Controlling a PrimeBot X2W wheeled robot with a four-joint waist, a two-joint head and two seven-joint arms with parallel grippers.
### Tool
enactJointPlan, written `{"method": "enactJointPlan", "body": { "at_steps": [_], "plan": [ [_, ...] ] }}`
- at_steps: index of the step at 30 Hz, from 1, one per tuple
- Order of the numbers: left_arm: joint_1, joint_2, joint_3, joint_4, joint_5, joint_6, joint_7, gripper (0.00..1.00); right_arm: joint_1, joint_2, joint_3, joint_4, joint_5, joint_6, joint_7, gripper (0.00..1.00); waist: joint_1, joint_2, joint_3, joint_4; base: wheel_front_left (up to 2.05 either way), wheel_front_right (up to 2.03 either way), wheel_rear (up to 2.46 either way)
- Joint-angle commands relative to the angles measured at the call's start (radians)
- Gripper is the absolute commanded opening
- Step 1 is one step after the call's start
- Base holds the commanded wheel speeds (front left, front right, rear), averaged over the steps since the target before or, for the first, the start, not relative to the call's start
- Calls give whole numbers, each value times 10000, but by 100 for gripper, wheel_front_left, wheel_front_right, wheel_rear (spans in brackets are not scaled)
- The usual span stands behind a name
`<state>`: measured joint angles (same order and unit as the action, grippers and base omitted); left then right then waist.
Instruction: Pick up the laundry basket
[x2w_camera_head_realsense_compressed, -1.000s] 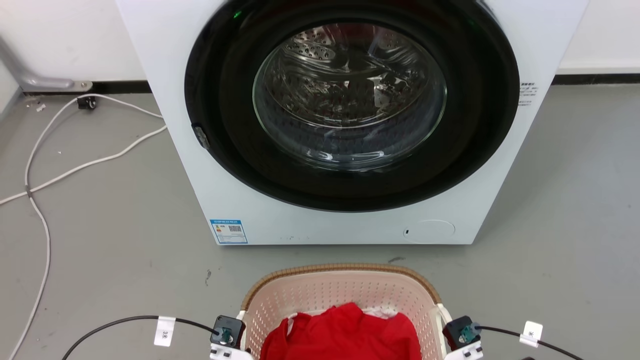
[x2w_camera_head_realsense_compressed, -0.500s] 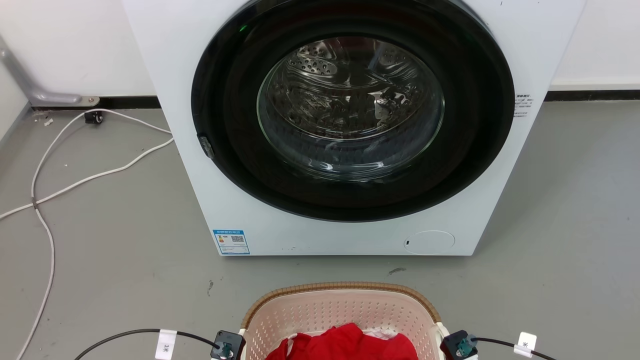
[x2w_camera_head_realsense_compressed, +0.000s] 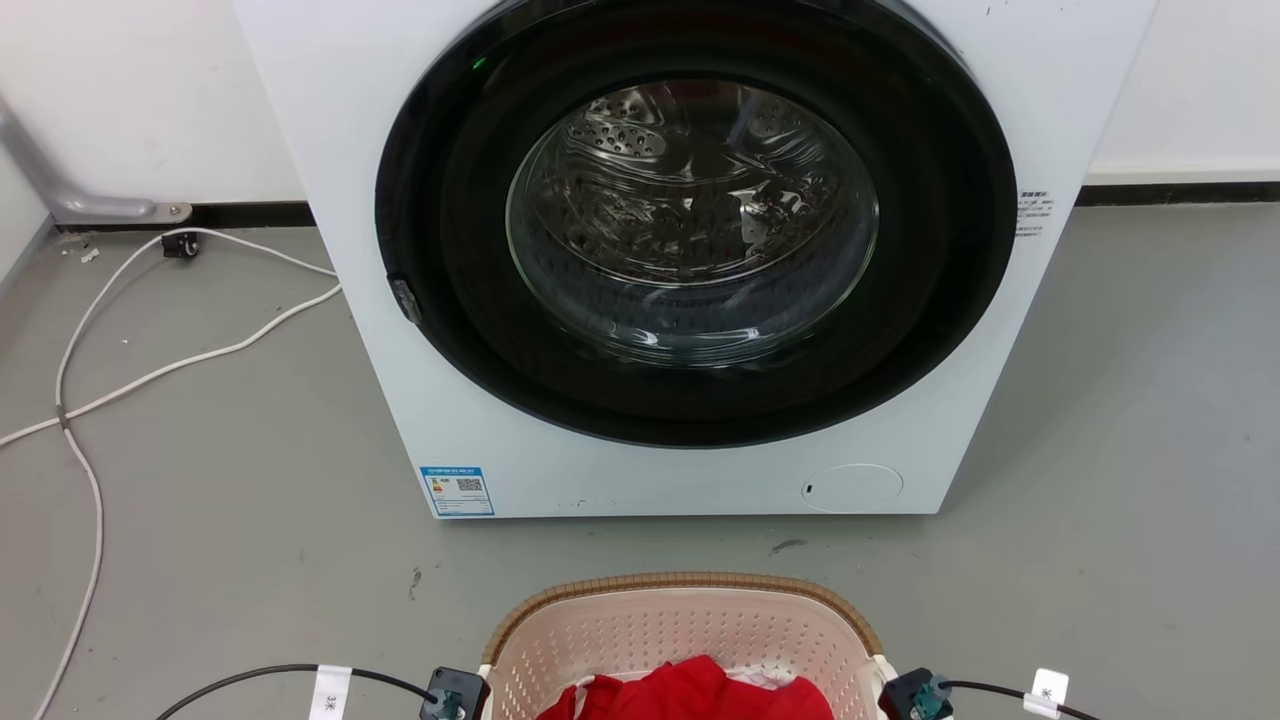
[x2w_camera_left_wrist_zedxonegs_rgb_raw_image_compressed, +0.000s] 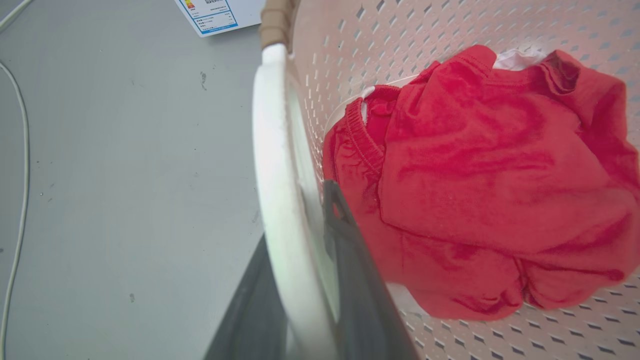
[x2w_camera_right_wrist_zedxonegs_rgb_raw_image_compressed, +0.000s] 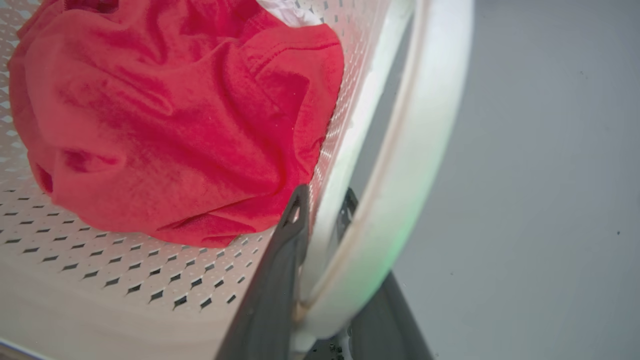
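Both clamped: left gripper (x2w_camera_left_wrist_zedxonegs_rgb_raw_image_compressed: 297, 220) and right gripper (x2w_camera_right_wrist_zedxonegs_rgb_raw_image_compressed: 322, 200) pinch the laundry basket (x2w_camera_head_realsense_compressed: 680, 625) by its handles (x2w_camera_left_wrist_zedxonegs_rgb_raw_image_compressed: 270, 150). The whole head frame slid downward within a second, so the robot moved.

You had bright, even light, glare on the door glass (x2w_camera_head_realsense_compressed: 690, 220), and soft blur on the near handles (x2w_camera_left_wrist_zedxonegs_rgb_raw_image_compressed: 272, 150) in both warped wrist views.

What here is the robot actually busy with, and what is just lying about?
In the job:
laundry basket
left gripper and right gripper, both gripping its sides

Just there:
washing machine
white cable
red clothes, only riding in the basket
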<state>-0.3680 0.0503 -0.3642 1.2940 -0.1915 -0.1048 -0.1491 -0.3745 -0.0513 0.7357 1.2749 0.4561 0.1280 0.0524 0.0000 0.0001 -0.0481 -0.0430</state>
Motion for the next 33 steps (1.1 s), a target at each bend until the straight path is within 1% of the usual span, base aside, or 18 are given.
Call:
{"method": "enactJointPlan", "body": {
  "at_steps": [1,33],
  "plan": [
    [32,1,-65,-100,-25,4,-68,0,-59,18,155,23,-23,49,51,0,0,-1,-7,-13,0,0,0],
    [61,85,-443,-99,-356,84,-97,0,-138,6,969,109,840,51,126,0,0,-1,-67,-56,0,0,0]
  ]
}}
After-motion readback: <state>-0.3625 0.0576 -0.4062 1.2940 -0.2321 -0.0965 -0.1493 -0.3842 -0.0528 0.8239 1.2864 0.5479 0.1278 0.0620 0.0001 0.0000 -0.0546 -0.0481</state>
